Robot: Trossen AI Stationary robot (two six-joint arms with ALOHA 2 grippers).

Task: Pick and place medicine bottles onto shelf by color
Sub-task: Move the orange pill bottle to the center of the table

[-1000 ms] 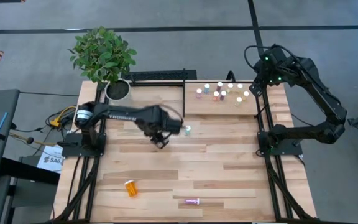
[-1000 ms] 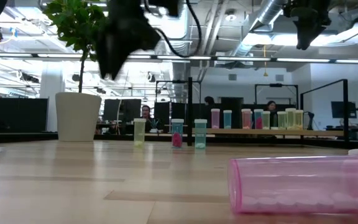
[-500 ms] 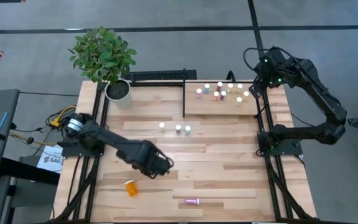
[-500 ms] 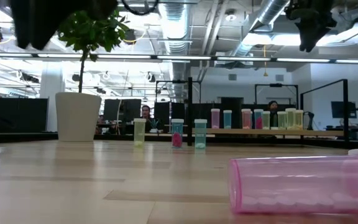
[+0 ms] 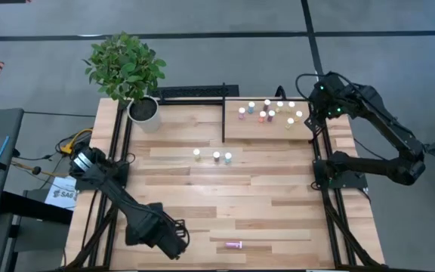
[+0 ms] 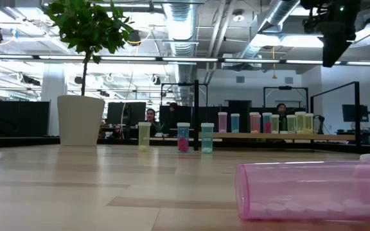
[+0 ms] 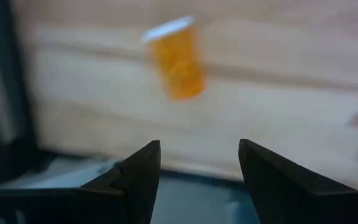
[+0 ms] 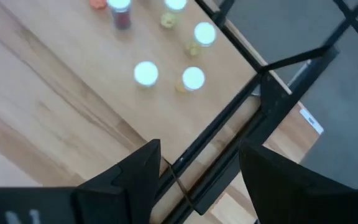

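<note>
Orange bottle (image 7: 178,57) lying on wood table (image 7: 291,118), open left pincer (image 7: 199,163) apart

Your left arm reached from its base at the bench's left edge down toward the near left corner, stretched low and slanting, with the left gripper (image 5: 174,243) at the front edge. Its jaws stood apart with nothing between them, as the left wrist view (image 7: 199,163) showed. Your right arm stayed folded at the bench's right side, elbow out beyond the edge, and the right gripper (image 5: 315,109) hung high over the far right corner, jaws apart and empty (image 8: 199,163).
</note>
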